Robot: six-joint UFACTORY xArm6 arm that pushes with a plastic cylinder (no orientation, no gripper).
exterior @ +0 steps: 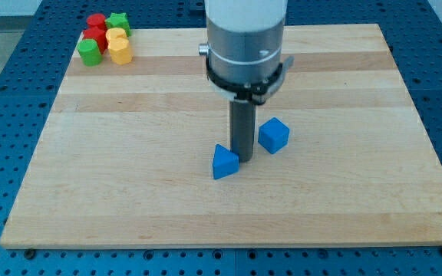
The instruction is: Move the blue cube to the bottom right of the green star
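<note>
The blue cube (273, 135) lies near the middle of the wooden board (129, 192). My tip (242, 159) rests on the board just left of the cube and just right of a blue triangular block (224, 162), between the two. The green star (118, 23) sits at the view's top left corner of the board, in a cluster of blocks, far from the cube and my tip.
The top left cluster also holds a red block (96, 21), another red block (93, 36), a yellow block (115, 35), a second yellow block (120, 52) and a green cylinder-like block (90, 52). The board lies on a blue perforated table.
</note>
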